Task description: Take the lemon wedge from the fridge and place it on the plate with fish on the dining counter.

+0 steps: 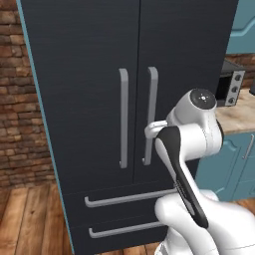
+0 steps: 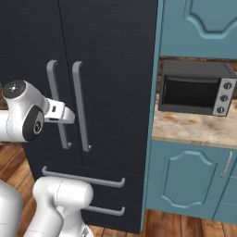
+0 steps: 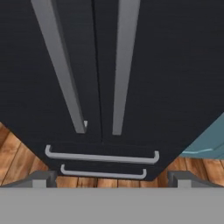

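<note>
fridge (image 1: 99, 74) doors shut, gripper (image 3: 112, 179) spread wide and holding nothing, so line up square on the right door handle (image 3: 124, 65), then close and pull.

The fridge (image 3: 144, 65) stands with both doors closed, and its dark front takes most of the picture. Two grey bar handles (image 3: 61, 70) run down either side of the middle seam, and their lower ends are close together. Below them there are two drawers, each with a grey horizontal handle (image 3: 101, 158). The gripper (image 3: 112, 178) is spread wide, with one dark fingertip (image 3: 41, 178) at each bottom corner. Wooden floor (image 3: 13, 153) is seen at the left, and a teal cabinet (image 3: 210, 142) at the right.
</note>
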